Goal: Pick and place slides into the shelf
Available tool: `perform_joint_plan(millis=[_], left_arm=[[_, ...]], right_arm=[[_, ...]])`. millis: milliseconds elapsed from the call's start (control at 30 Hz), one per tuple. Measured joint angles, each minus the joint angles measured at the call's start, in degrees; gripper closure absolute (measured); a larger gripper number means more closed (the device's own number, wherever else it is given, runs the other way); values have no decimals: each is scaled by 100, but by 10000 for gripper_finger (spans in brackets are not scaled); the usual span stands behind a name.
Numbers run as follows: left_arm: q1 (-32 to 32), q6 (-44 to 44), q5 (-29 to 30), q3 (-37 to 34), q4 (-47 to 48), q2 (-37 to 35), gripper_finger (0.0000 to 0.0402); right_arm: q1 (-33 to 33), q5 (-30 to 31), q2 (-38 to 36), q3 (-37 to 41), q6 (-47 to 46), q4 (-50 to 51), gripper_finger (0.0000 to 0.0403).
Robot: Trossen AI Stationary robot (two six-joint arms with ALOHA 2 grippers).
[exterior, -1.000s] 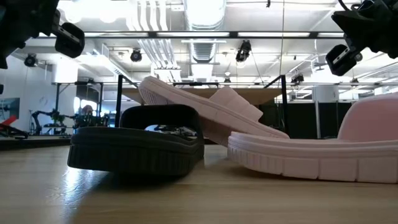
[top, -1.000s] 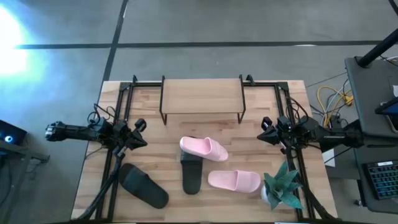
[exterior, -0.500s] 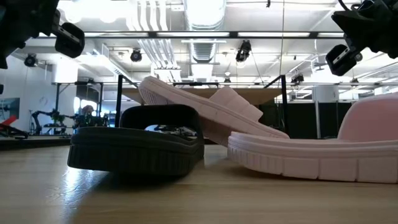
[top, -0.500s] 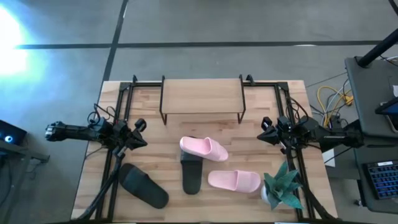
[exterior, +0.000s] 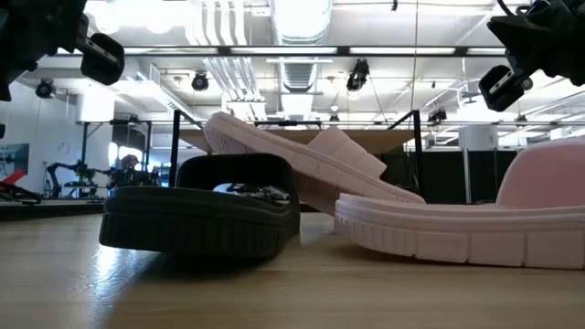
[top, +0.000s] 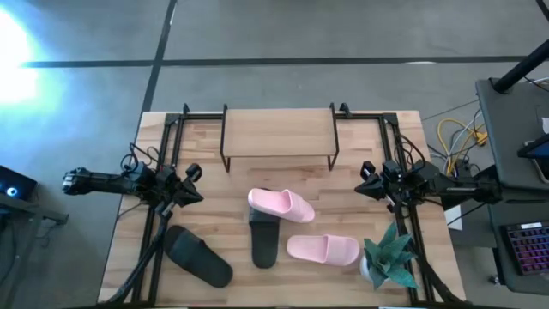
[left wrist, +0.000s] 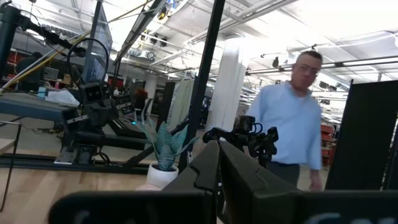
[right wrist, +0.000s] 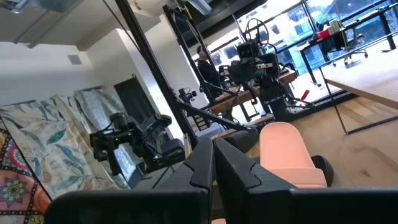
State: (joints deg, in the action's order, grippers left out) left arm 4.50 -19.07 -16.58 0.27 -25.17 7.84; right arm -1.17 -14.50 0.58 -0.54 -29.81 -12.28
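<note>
Nothing is seen to have moved since the earlier frames: both arms and all four slides are found where they were. From above, the left tool is held at nine o'clock over the worktop, and the right tool at three o'clock, each raised and pointed toward the centre. In the wrist views the dark fingers of the left tool and of the right tool are pressed together with nothing between them, so both are clenched on nothing. The shelf is placed at twelve o'clock, its light plank top bare. Just below the centre, one pink slide is laid tilted with its heel end resting on a black slide, which is pointed toward twelve o'clock. A second pink slide is laid flat at about five o'clock, just beside the black one. The other black slide is set apart at seven o'clock, near the left arm's cables. A potted plant is stood at the four o'clock corner. In the left wrist view a person in a light blue shirt is seen in the room beyond the worktop.
</note>
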Motion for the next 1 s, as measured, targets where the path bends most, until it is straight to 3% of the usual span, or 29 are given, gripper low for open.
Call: perform_joint_plan(millis=[367,500,667,833,1000], left_arm=[[1,0,-2,0,0,0,402],[-1,0,-2,0,0,0,402],[-1,0,0,0,0,0,402],[2,0,-1,0,0,0,402],[-1,0,-1,0,0,0,402]], right_arm=[[2,29,-2,0,1,-6,394],[1,438,0,0,-131,-19,394],[2,887,0,0,-1379,-41,394],[1,1430,0,0,-3276,-44,394],[35,1193,0,0,-3611,-534,394]])
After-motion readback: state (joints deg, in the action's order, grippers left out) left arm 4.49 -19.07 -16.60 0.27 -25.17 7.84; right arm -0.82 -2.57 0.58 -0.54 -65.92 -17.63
